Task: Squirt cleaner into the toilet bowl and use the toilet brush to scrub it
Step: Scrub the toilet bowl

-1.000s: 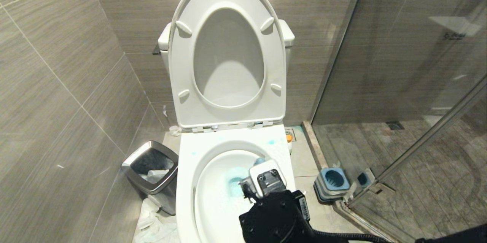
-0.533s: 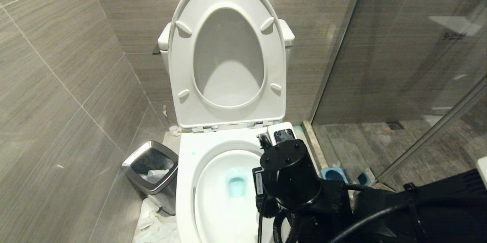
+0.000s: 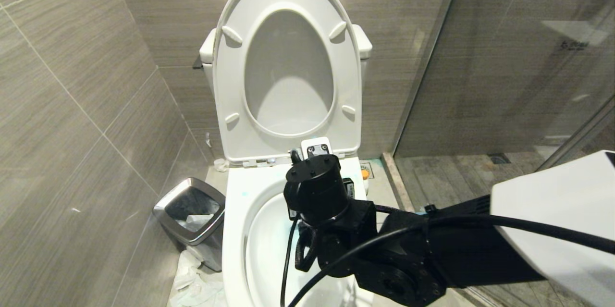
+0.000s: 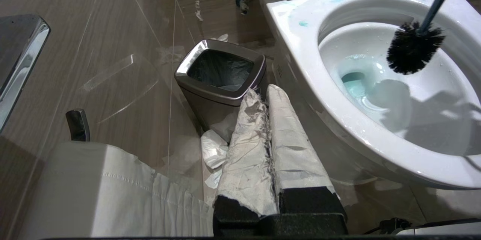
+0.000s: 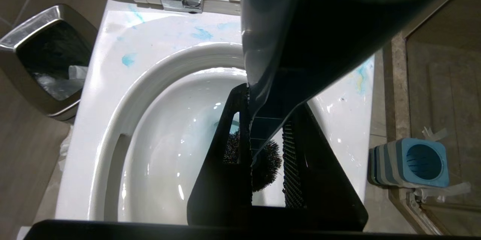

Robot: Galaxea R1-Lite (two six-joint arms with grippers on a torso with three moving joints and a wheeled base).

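While the toilet bowl point(image 3: 238, 230) fills the lower middle of the head view, blue cleaner point(image 4: 355, 89) sits in its water. Lower left stands a steel bin point(image 3: 190, 220). The right end effector point(image 5: 268, 146) is clamped on the toilet brush point(image 4: 413, 48), whose bristles hang inside the bowl. The left end effector point(image 4: 268, 101) is squeezed together beside the bin.

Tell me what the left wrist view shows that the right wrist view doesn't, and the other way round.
Only the left wrist view shows the left gripper, shut and wrapped in white, low beside the bowl, and the whole black head of the toilet brush hanging above the water.

Only the right wrist view shows the right gripper shut on the brush handle, and the empty blue brush holder on the floor.

Both show the toilet bowl, cleaner smears on its rim, and the steel waste bin.
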